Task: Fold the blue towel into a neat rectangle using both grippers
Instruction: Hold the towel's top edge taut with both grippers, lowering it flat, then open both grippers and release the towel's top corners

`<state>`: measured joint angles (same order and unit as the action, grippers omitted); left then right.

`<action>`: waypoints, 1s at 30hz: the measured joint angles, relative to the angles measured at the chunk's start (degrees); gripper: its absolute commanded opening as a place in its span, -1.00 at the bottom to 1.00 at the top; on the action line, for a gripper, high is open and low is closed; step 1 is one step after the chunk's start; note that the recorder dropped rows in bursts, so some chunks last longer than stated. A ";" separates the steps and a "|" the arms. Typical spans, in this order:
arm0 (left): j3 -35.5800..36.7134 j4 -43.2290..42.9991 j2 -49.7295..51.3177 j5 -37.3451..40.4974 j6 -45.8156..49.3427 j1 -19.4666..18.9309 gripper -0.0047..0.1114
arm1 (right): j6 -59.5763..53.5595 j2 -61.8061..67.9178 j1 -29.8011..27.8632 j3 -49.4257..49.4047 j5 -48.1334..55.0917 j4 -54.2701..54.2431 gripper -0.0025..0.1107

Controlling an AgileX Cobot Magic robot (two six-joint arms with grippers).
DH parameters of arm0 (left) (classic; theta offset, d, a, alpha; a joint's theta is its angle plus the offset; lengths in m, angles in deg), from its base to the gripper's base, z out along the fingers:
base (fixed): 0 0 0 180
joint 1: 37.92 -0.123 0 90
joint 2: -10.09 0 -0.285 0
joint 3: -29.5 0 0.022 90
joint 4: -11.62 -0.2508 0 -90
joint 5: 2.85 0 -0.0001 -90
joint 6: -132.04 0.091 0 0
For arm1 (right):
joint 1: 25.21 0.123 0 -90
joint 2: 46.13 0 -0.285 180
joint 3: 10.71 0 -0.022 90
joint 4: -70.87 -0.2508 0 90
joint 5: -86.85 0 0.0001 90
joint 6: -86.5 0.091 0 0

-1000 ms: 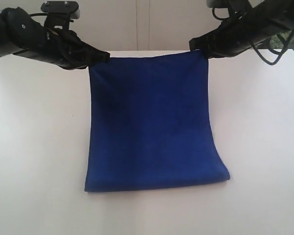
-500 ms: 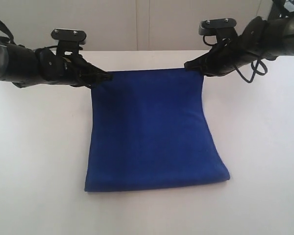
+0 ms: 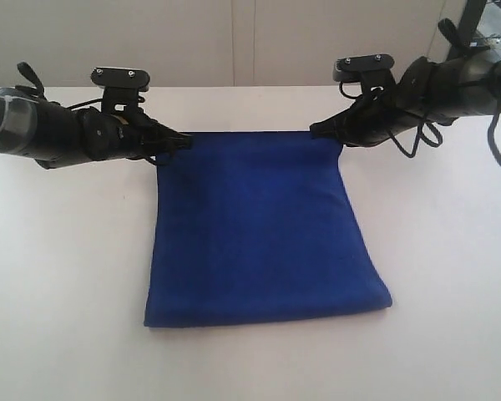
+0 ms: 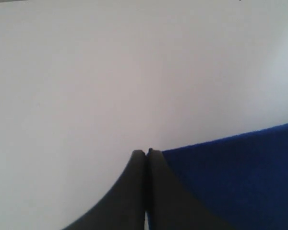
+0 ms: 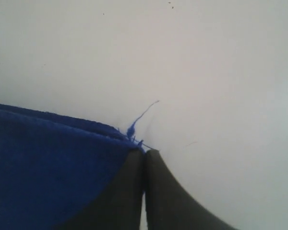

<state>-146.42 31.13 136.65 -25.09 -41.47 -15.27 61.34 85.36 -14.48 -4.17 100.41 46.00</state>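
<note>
Exterior view: the blue towel (image 3: 259, 234) lies doubled on the white tabletop (image 3: 58, 267), its folded edge nearest the camera. The left end effector (image 3: 182, 140) and right end effector (image 3: 317, 131) each pinch one far corner.

Left wrist view: the jaws are clenched together on the towel's corner.

Right wrist view: the jaws are clamped on the other corner, where a loose thread (image 5: 139, 120) sticks out.

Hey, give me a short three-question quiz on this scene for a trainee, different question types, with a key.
1. True or false: the black left gripper and black right gripper each pinch a corner of the deep royal-blue fleecy towel.
2. Which wrist view shows the loose blue thread? A left, B right.
3. Fill in: the towel's near end rests on the white ___.
Key: 1 true; 2 B; 3 table.
</note>
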 measured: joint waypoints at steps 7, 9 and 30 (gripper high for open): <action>-0.15 -2.43 1.98 -3.97 -3.11 0.10 -0.92 | -0.10 0.90 0.00 0.04 -2.28 -0.22 -0.96; -0.58 -2.74 2.84 -4.79 -3.94 0.10 -0.92 | -0.10 1.30 0.00 0.04 -2.82 -0.26 -0.96; -9.30 -2.51 8.63 2.17 -4.97 0.00 -0.09 | -0.10 2.83 -0.21 0.04 -7.73 -0.35 -0.34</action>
<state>-155.71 28.61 145.28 -22.92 -46.44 -15.27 61.23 88.19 -14.69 -4.13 92.69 45.64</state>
